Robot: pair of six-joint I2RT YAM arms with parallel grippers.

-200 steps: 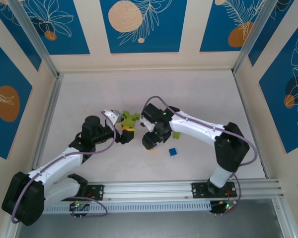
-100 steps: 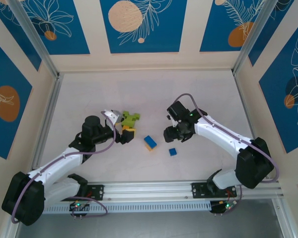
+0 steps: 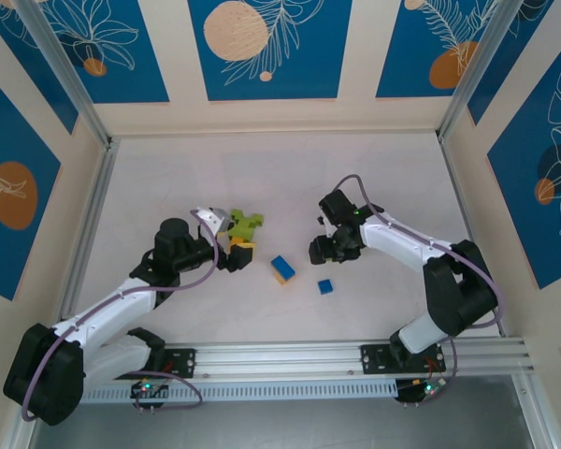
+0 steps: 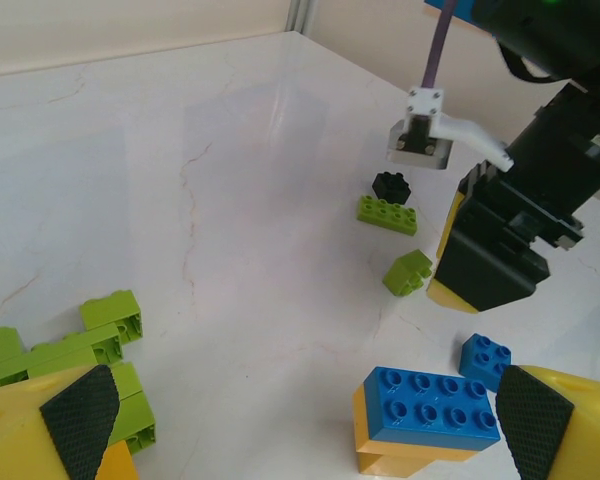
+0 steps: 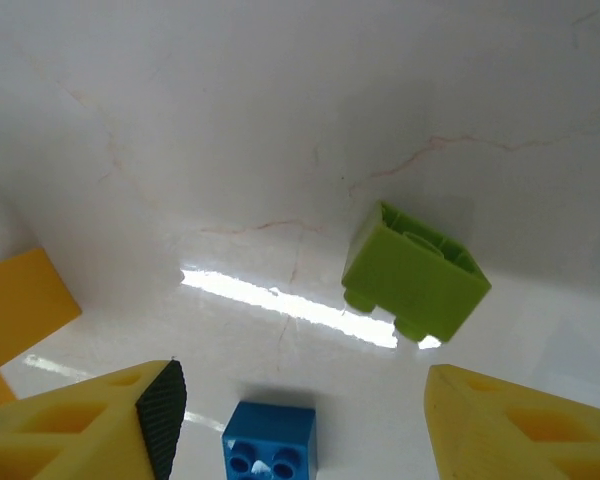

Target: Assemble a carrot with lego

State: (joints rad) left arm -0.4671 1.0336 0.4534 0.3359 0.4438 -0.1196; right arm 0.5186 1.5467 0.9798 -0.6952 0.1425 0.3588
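Top external view: the left gripper (image 3: 238,254) sits just beside a lime green cluster (image 3: 244,224) of lego. The right gripper (image 3: 321,251) hangs well apart from it across the table (image 3: 168,168). Between the two grippers lie a blue-topped brick (image 3: 282,269) and a small blue brick (image 3: 325,286).

From the left wrist, the left gripper (image 4: 302,425) has its fingers (image 4: 80,420) spread wide and clamps nothing. The lime green cluster (image 4: 75,345) lies just ahead of the finger on the view's left, close against it. The blue-topped brick (image 4: 428,412), blue over orange, stands between the fingers, nearer the other one. The small blue brick (image 4: 485,358) rests just beyond it. Farther ahead lie a tipped lime brick (image 4: 408,272), a flat lime brick (image 4: 387,213) and a tiny black piece (image 4: 390,185), all near the right gripper (image 4: 480,285).

From the right wrist, the right gripper (image 5: 298,400) is also spread wide and empty. The small blue brick (image 5: 270,445) lies on the table (image 5: 230,120) between its fingers (image 5: 130,425). The tipped lime brick (image 5: 415,272) lies ahead of them on its side, its hollow underside showing. An orange piece (image 5: 20,300) is cut off at the view's left edge.
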